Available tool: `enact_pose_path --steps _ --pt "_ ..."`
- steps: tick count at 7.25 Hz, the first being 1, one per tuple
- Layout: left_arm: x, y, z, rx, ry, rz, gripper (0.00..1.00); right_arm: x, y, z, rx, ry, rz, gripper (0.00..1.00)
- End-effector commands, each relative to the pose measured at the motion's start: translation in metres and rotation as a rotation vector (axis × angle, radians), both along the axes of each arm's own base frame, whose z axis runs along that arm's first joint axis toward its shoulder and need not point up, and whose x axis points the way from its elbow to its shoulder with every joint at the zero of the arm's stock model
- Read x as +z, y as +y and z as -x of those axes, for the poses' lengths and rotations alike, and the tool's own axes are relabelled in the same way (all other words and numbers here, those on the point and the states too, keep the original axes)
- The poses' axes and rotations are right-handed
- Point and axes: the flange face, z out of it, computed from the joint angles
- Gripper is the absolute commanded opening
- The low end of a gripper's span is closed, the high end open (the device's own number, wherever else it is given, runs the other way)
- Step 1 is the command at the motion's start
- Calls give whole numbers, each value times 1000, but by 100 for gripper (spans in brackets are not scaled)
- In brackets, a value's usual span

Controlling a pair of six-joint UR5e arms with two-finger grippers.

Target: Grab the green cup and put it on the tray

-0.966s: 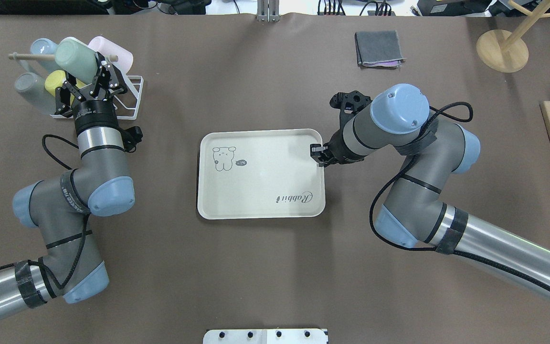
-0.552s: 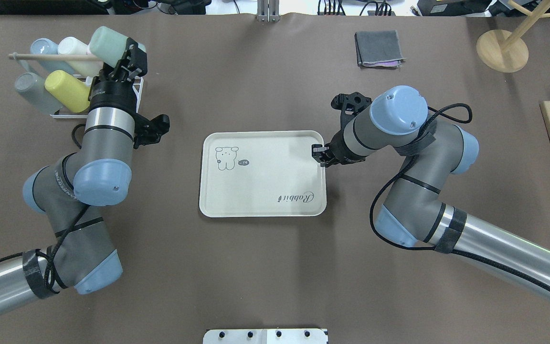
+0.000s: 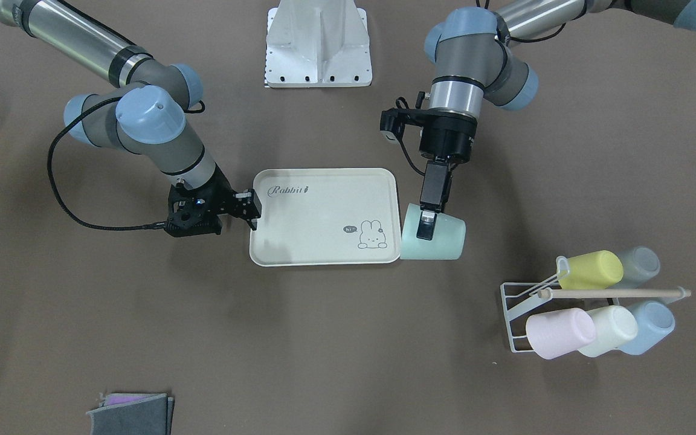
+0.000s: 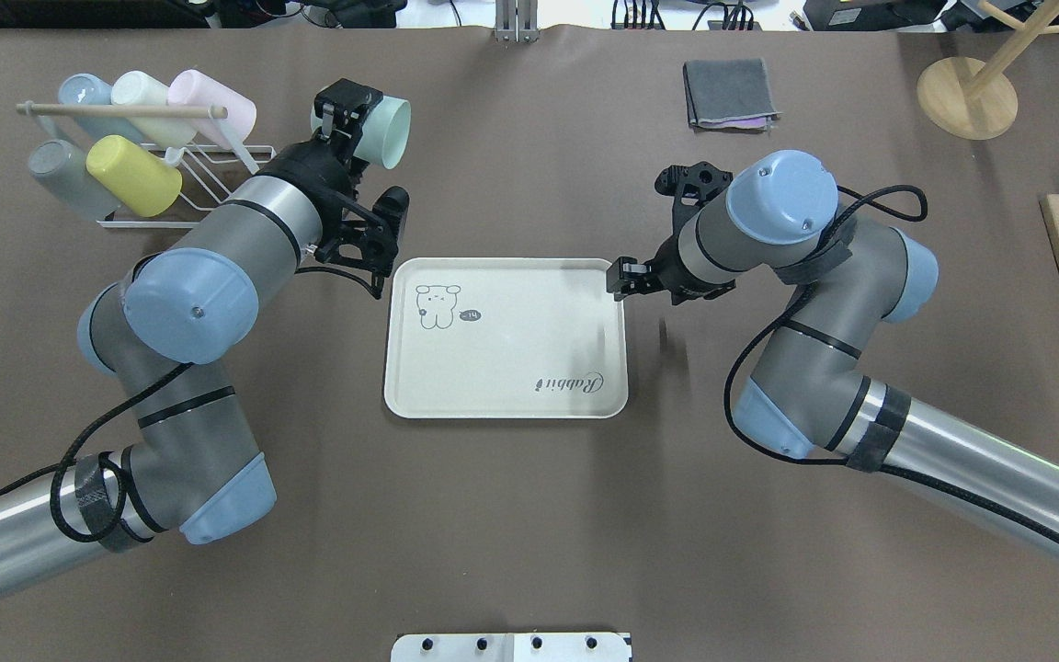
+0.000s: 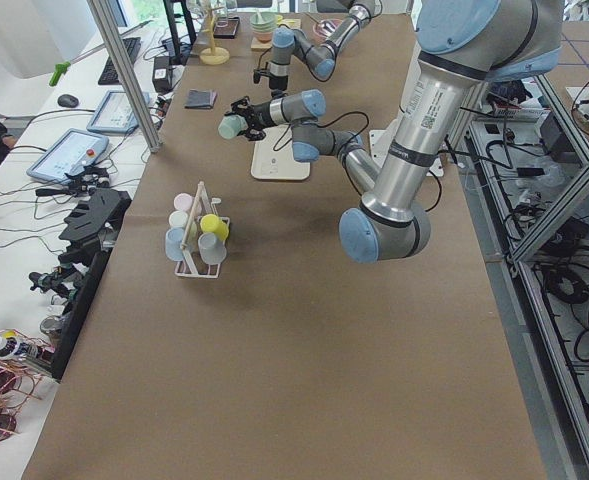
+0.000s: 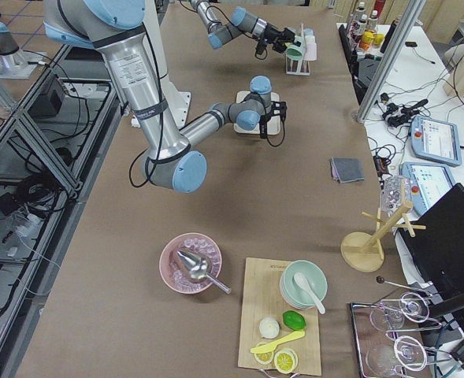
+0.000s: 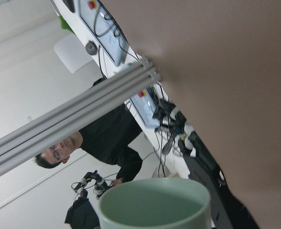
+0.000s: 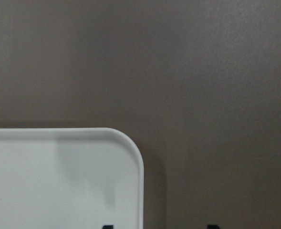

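While the left gripper (image 4: 350, 119) clenches the green cup (image 4: 390, 134) sideways in the air, mouth rightward, the tray (image 4: 502, 409) lies just right and nearer. The right gripper (image 4: 623, 278) straddles its rim, released.

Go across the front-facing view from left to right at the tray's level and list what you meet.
Right hand → tray → green cup → cup rack.

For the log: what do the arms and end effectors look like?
Left arm and right arm: grey and bare-metal tubes, pale blue joint caps, black tape bands, loose black cables. Left end effector and right end effector: black, two-fingered.
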Motion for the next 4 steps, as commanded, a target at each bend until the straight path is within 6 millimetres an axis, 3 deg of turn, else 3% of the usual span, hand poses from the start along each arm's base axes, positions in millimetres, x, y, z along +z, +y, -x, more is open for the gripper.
enact_pose_path --steps 1,3,4 --pt "-6 2 -38 146 423 247 0 17 -51 -66 -83 99 -65 100" --pt "-14 5 -59 280 658 412 0 62 -94 -150 -152 223 -82 100" --pt "-11 11 -65 382 794 493 0 97 -108 -210 -187 257 -68 100"
